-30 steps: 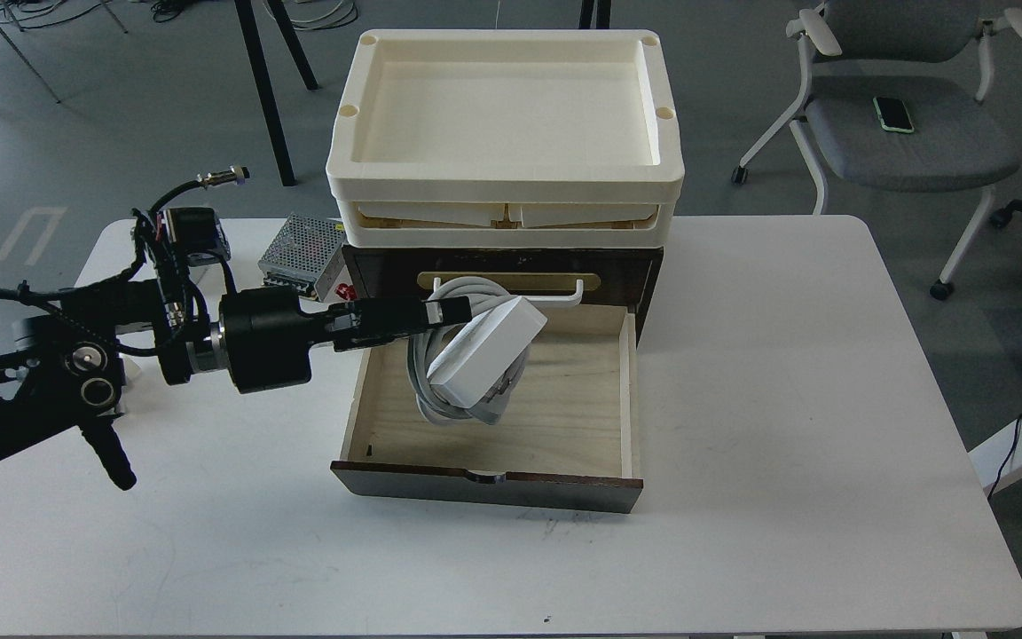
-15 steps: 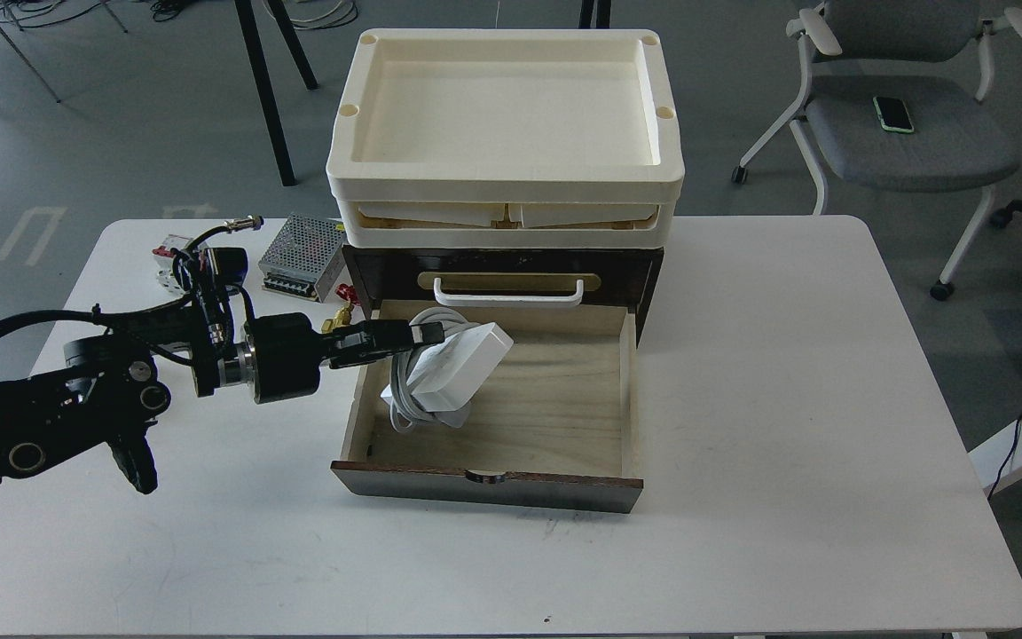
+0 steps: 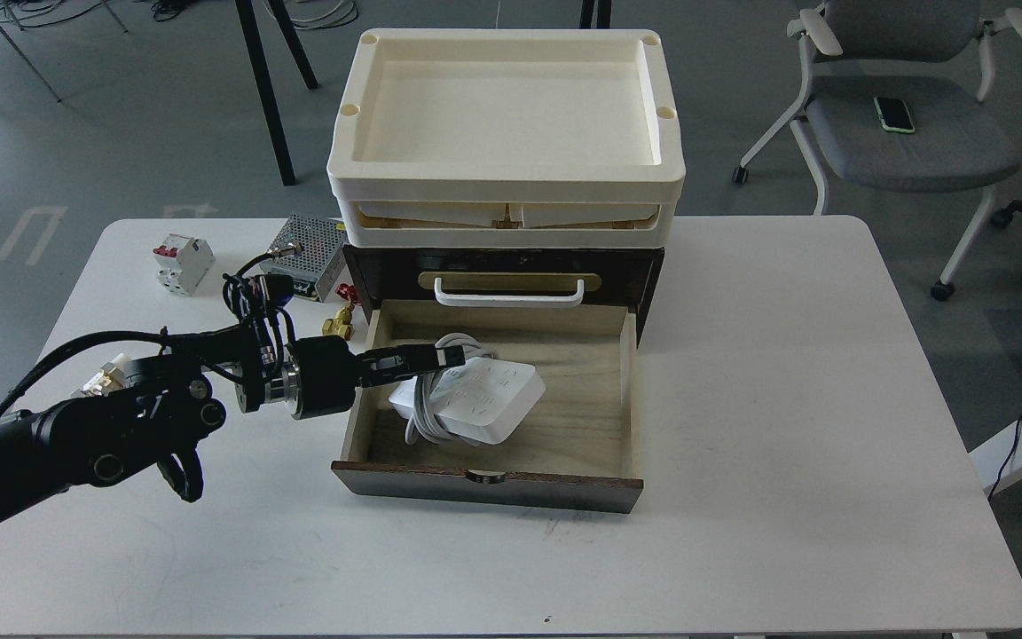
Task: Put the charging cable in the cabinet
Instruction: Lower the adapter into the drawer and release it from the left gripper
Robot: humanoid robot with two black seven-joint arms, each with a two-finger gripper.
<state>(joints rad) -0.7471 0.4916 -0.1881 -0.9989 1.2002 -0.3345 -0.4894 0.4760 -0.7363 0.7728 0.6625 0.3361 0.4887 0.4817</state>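
Presently the charging cable (image 3: 475, 401) lies flat inside the cabinet (image 3: 502, 373) drawer, left gripper (image 3: 440, 357) at its cord bundle; whether the jaws grip cannot be told. Rigid casing, moderately heavy, smooth; springy cord. Best held across the bundled middle.

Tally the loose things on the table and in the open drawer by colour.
White: 2, the flat white power strip with bundled cord in the drawer and the small white circuit breaker with red switches.
Silver: 1, the perforated metal power-supply box.
Brass: 1, the small brass fitting.
Pale and brass: 1, the small thing partly behind the left arm.
Total: 5.
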